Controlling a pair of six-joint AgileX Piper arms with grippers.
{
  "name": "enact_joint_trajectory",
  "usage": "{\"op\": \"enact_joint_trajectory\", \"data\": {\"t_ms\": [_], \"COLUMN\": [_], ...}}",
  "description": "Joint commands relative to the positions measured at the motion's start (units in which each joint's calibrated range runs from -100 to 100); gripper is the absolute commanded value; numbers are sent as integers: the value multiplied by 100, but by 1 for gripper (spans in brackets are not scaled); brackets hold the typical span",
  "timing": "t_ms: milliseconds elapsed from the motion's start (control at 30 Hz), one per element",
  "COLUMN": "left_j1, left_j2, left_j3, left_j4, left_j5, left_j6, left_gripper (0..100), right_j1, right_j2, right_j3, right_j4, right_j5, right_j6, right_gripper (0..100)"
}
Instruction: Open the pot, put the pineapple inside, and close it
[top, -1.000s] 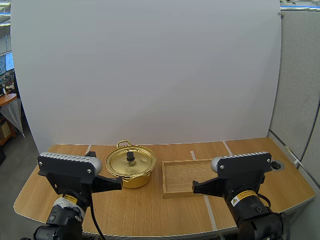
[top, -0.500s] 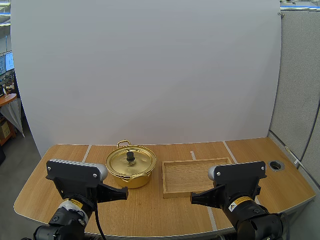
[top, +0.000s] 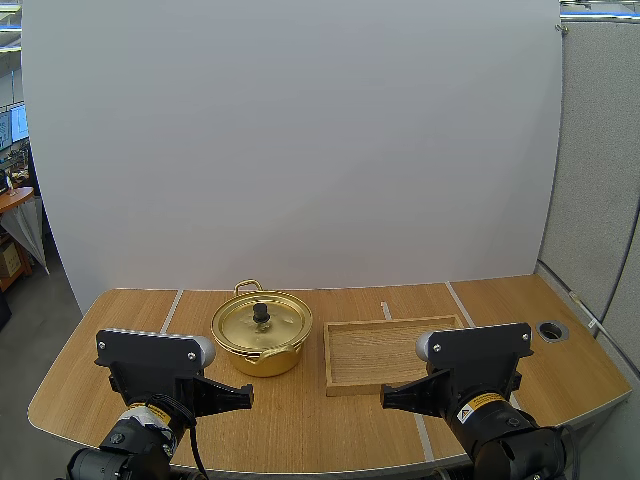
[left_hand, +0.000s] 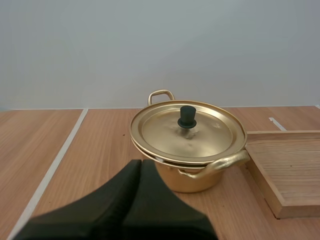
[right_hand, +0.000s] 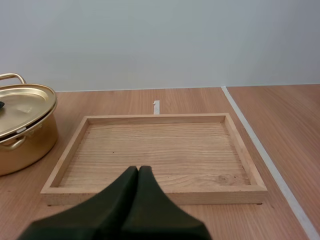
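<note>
A golden pot (top: 262, 335) stands on the table with its lid (left_hand: 187, 129) on, a black knob (left_hand: 187, 116) at the lid's middle. My left gripper (top: 245, 397) is shut on nothing, near the table's front, short of the pot (left_hand: 190, 150); its fingers lie together as one dark wedge (left_hand: 141, 165). My right gripper (top: 384, 396) is also shut on nothing, in front of the wooden tray (top: 385, 352). Its tip (right_hand: 138, 170) sits just before the tray's near rim (right_hand: 150, 192). The tray holds nothing. No pineapple appears.
White tape lines (top: 169, 308) run across the wooden table (top: 80, 375). A round cable hole (top: 551, 329) sits at the far right of the table. A white backdrop stands behind the table.
Both arms have sunk lower over the last second. Pot, lid and tray have not moved.
</note>
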Motion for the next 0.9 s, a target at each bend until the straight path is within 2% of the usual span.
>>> {"op": "enact_joint_trajectory", "data": {"t_ms": [0,867], "left_j1": [8,8], "left_j2": [-18,-18], "left_j3": [0,0], "left_j4": [51,63], "left_j5": [-17,-152], "left_j6": [-72,-72], "left_gripper": [0,0], "right_j1": [-18,-18], "right_j2": [-39,-39], "right_j3": [0,0], "right_j4": [10,10], "right_j5": [23,6], "right_j6": [-14,-14], "right_gripper": [0,0]}}
